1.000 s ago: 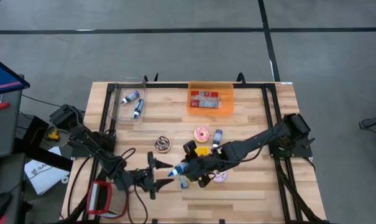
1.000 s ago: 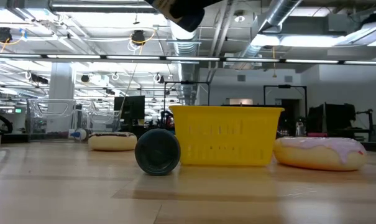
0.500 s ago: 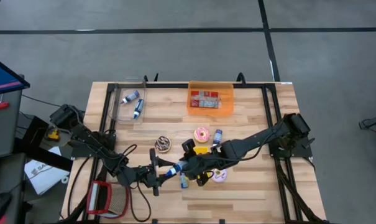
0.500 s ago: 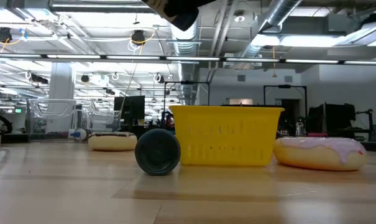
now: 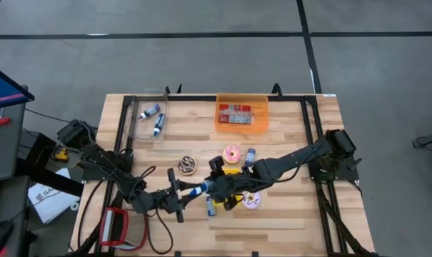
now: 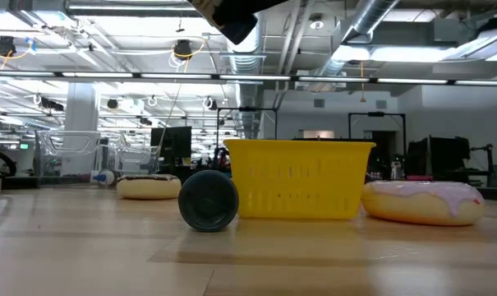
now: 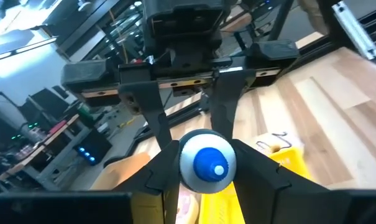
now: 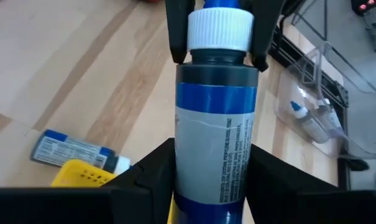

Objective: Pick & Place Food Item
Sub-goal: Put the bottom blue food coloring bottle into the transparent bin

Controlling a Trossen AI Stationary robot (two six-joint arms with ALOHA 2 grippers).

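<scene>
Gripping bottle (both grippers)

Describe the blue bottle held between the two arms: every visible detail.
The blue bottle is a slim cylinder that looks like plastic: a blue body, a pale printed label around its middle, a dark band above it and a ribbed white cap with a blue tip. It lies roughly level above the wooden table, clear of the surface. The right tool grips its body, while the left tool is shut on the cap end, so both arms hold it at once, near the yellow basket.
</scene>
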